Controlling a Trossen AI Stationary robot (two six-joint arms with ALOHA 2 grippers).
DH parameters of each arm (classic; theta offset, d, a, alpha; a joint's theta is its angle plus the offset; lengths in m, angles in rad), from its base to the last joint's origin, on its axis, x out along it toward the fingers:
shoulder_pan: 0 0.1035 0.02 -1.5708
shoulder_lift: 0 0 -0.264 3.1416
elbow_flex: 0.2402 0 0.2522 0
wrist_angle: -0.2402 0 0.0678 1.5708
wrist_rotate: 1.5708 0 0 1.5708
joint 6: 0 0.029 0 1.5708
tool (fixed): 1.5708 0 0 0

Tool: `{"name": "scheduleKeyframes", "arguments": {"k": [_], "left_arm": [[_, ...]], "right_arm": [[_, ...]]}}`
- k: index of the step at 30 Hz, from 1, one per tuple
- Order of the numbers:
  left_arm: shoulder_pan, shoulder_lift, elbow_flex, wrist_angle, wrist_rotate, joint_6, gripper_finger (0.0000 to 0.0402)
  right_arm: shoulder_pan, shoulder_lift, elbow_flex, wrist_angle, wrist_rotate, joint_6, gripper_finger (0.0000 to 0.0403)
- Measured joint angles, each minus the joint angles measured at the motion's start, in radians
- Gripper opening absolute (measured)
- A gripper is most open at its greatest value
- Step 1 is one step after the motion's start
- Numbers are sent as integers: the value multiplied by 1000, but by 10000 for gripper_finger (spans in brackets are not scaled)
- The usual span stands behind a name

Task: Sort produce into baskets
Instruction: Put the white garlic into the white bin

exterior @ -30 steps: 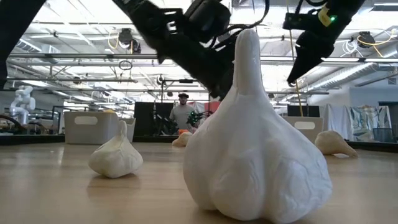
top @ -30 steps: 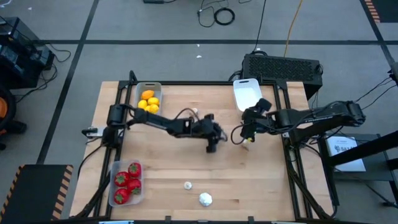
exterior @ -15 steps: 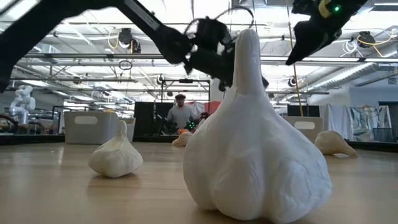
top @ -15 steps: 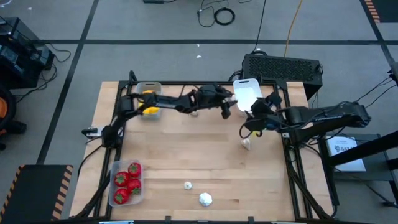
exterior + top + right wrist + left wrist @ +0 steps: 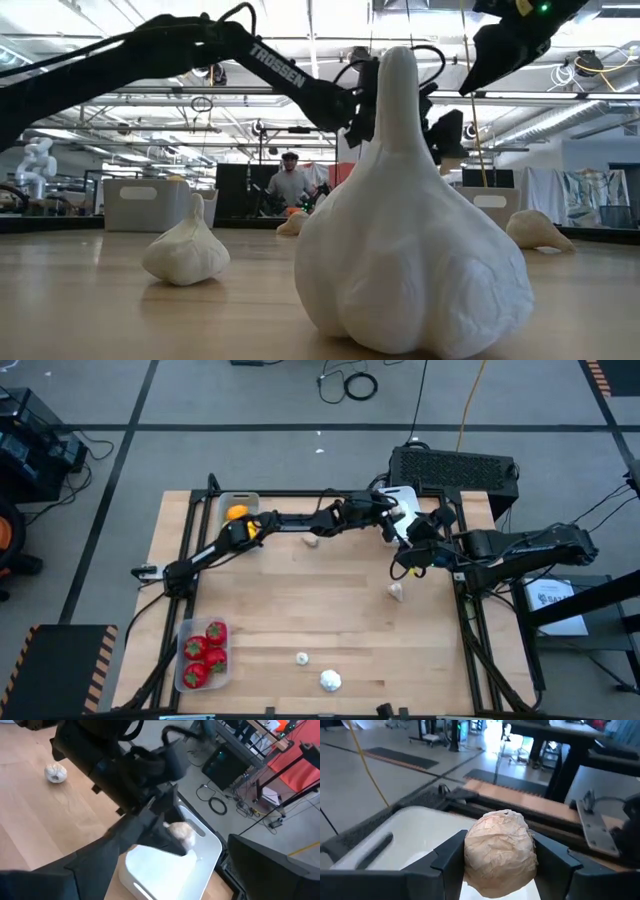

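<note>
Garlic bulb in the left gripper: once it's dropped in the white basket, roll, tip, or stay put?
The garlic bulb looks rounded and papery, so it is probably light and may roll a little on release. The left gripper holds it by its widest part over the white basket, whose raised rim should likely contain it. Its crinkled skin suggests decent friction, so a slip seems unlikely.

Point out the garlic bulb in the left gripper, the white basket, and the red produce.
garlic bulb (image 5: 500,852), left wrist view, papery front
white basket (image 5: 415,832), left wrist view, bare floor
red produce (image 5: 205,648), high view, middle piece
</note>
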Motion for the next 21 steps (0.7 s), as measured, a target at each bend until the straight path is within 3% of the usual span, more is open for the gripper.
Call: {"name": "scheduleKeyframes", "arguments": {"k": [10,21], "left_arm": [[0,15,30,-106,-14,57,201],[-2,15,30,-105,-48,82,295]], "right_arm": [[0,0,0,7,0,-15,357],[0,0,0,11,-1,-15,357]]}}
